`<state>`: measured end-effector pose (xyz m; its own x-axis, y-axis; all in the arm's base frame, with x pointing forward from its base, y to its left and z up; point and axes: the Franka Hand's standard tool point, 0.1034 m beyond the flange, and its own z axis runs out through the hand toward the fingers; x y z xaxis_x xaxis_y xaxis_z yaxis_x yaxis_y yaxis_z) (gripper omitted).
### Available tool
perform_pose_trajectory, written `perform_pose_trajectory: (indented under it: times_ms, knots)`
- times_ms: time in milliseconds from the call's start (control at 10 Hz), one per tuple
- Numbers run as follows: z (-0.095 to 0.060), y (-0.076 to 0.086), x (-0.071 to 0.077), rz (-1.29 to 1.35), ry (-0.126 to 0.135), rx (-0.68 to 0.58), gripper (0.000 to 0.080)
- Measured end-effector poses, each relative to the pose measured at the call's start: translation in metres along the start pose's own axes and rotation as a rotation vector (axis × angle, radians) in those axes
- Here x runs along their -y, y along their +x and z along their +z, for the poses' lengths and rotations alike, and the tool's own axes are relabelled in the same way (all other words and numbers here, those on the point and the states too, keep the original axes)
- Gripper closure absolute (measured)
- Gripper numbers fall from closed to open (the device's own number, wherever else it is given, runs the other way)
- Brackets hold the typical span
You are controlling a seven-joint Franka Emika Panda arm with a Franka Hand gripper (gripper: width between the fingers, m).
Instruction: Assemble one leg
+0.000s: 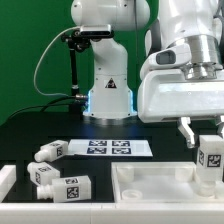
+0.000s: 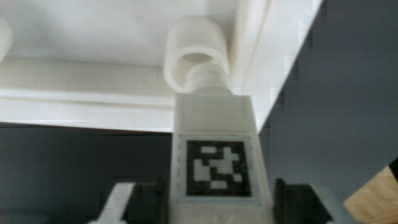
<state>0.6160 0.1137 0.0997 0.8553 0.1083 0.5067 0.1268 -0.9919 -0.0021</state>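
Note:
My gripper [image 1: 208, 140] is shut on a white leg [image 1: 210, 163] with a black-and-white tag and holds it upright over the right part of the wide white tray-like panel [image 1: 150, 185]. In the wrist view the leg [image 2: 221, 140] stands between my fingers [image 2: 135, 205], and its rounded tip meets the round socket in the panel's corner. Three more legs lie on the black table at the exterior view's left: one [image 1: 48, 151] near the marker board, two [image 1: 42, 174] [image 1: 68, 187] at the front.
The marker board [image 1: 109, 148] lies flat on the table in front of the arm's white base [image 1: 108, 95]. A dark stand with cables [image 1: 72, 60] rises behind at the left. A white block [image 1: 6, 178] sits at the left edge.

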Motion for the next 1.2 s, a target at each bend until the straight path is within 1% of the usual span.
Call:
perform_pose_trajectory:
  times_ms: [200,400,600,900,1100,1200]
  knots:
    - [0.0049,-0.0051,-0.0047,-0.004,-0.005,0.007,0.0515]
    - [0.0085,-0.0089,-0.0027,-0.007,-0.004,0.014,0.0515]
    - [0.01,-0.0083,-0.002,-0.009,-0.006,0.001,0.0515]
    - [0.0123,-0.0039,-0.0022,-0.014,-0.015,-0.066,0.0515]
    - [0.0124,-0.0039,-0.0023,-0.016,-0.015,-0.066,0.0515]
    - [0.0125,-0.0039,-0.0023,-0.017,-0.015,-0.066,0.0419]
